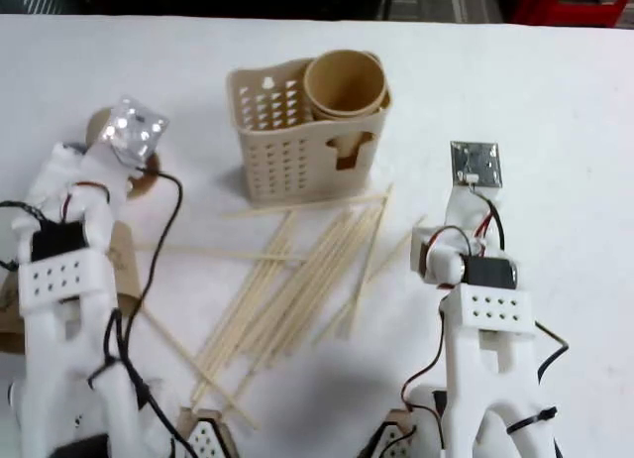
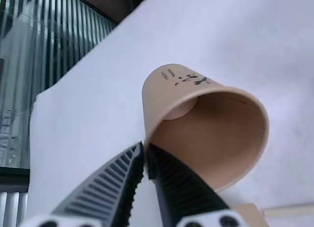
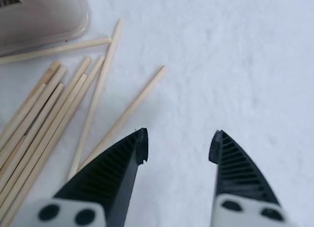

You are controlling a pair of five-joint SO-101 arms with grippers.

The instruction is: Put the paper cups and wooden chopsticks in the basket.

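Note:
A tan paper cup (image 2: pixel 206 133) lies on its side on the white table, its mouth towards my left gripper (image 2: pixel 145 151), which is shut on the cup's rim. From above, this cup (image 1: pixel 99 131) is mostly hidden under the left arm at the far left. The beige perforated basket (image 1: pixel 297 146) stands at the back centre with stacked paper cups (image 1: pixel 345 81) inside. Many wooden chopsticks (image 1: pixel 297 280) lie scattered in front of it. My right gripper (image 3: pixel 177 146) hangs open over bare table, just beside the outermost chopsticks (image 3: pixel 93 109).
Another tan paper cup (image 1: pixel 121 255) lies under the left arm. The basket's corner (image 3: pixel 44 15) shows near the right gripper. Bare table stretches to the right of the right arm (image 1: pixel 480 289) and behind the basket.

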